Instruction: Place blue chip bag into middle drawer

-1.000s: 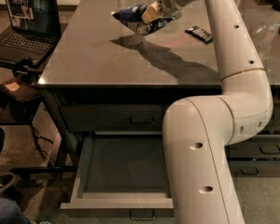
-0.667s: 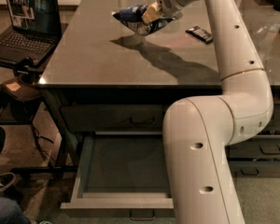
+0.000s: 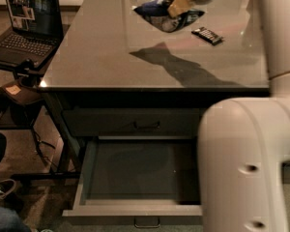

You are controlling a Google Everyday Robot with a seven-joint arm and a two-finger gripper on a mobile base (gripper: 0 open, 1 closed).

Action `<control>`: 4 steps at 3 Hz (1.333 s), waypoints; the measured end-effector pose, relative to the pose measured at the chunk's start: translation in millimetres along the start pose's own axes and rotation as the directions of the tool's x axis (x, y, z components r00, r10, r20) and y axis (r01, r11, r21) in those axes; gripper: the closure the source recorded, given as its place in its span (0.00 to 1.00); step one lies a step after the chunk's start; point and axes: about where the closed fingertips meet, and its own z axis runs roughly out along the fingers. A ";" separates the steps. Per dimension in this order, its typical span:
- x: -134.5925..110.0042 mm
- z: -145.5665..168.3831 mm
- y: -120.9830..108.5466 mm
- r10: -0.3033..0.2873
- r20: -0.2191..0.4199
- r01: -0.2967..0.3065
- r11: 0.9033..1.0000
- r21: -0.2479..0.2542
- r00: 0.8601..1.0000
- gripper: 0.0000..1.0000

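Note:
The blue chip bag (image 3: 165, 16) hangs in the air above the grey tabletop (image 3: 101, 52), casting a shadow below it. My gripper (image 3: 178, 5) is shut on the bag's right part, near the top of the view. The middle drawer (image 3: 140, 178) stands pulled open below the table edge, its shallow tray showing nothing inside. My white arm (image 3: 251, 144) covers the drawer's right side.
A slim black calculator or remote (image 3: 207, 35) lies on the table right of the bag. A shut drawer (image 3: 135, 123) sits above the open one. An open laptop (image 3: 26, 18) rests on a low stand at left. A person's shoe (image 3: 0, 190) is at the bottom left.
The bag and gripper have risen a little above the table and moved slightly to the right; the shadow beneath has spread out.

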 end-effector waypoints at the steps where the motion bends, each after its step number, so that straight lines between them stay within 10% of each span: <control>1: 10.8 -101.9 1.7 0.082 0.082 -0.088 0.993 0.079 0.993 1.00; 2: 15.8 -150.4 13.9 0.081 0.121 -0.095 0.989 0.113 0.989 1.00; 4: 23.7 -140.3 21.6 0.089 0.076 -0.096 0.990 0.099 0.993 1.00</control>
